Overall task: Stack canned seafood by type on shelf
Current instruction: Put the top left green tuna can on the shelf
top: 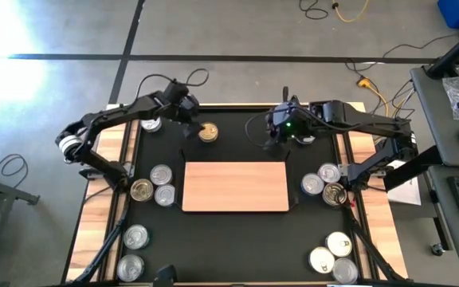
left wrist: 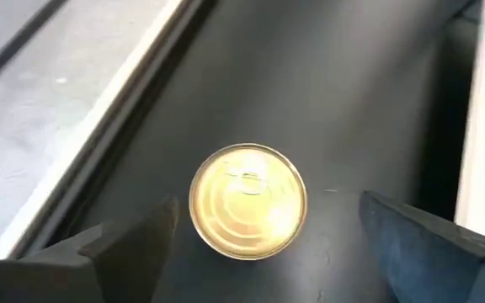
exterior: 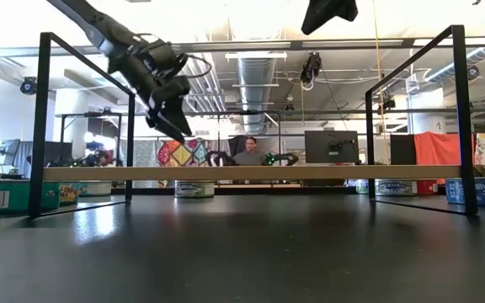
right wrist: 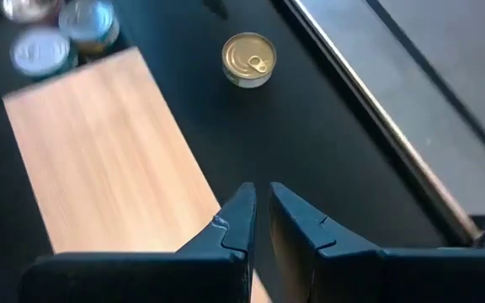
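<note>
Nearer arm: left gripper (left wrist: 263, 240), fingers spread wide, hangs above the gold-topped round metal tin (left wrist: 248, 200).
Tin's place: centred between the fingers, below, untouched.
Right gripper (right wrist: 261, 215): fingers pressed together, empty.

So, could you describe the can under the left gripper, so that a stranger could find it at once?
Start from the light-wood shelf in the middle of the black mat. Just beyond its far edge, toward the left arm's side, one gold-topped can stands alone on the mat, below the open left gripper. Most other cans sit in a cluster with neighbours; this one has none beside it.
</note>
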{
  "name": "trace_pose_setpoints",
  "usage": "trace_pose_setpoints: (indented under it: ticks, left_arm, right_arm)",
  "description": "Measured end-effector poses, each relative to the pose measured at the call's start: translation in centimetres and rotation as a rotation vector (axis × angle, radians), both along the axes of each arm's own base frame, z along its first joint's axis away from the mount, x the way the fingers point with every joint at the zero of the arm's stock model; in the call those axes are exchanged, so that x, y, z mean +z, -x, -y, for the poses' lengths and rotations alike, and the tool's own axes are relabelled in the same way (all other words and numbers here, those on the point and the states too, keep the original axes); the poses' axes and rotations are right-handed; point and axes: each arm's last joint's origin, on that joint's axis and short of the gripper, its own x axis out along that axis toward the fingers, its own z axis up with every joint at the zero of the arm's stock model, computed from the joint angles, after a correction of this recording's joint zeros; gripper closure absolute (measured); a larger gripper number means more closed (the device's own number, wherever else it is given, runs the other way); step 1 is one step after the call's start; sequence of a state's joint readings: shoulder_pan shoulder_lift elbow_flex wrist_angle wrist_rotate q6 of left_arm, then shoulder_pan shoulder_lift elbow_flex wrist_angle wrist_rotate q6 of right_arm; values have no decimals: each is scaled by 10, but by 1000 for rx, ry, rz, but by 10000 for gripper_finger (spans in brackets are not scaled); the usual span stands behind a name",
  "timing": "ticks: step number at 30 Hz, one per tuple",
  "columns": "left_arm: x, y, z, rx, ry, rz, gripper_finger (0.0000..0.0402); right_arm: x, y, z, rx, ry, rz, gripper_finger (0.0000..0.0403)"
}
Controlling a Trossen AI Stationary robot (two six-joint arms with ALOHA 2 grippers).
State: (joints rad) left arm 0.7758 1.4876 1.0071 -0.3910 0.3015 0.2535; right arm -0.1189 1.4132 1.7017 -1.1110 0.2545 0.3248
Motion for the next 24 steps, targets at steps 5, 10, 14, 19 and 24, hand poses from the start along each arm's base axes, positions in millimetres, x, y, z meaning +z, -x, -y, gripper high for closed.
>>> trace_pose_setpoints:
  ticks: [5, 10, 14, 19, 24]
  left_arm:
    - [-14, 10, -17, -59, -28, 72, 40]
    - [-25, 13, -18, -159, -62, 34, 40]
    - [-35, 18, -14, -187, -86, -32, 40]
    - [-49, 31, -8, -181, -182, -230, 40]
    - [-59, 32, -5, -186, -221, -205, 40]
  right_arm:
    - [-3, -4, 4, -45, -23, 20, 374]
    - [-10, -11, 7, -124, -68, 16, 374]
    - [-17, -17, 8, -140, -83, -3, 373]
    - [-30, -29, 12, -114, -72, -57, 348]
    - [-53, -45, 26, -104, -80, -139, 298]
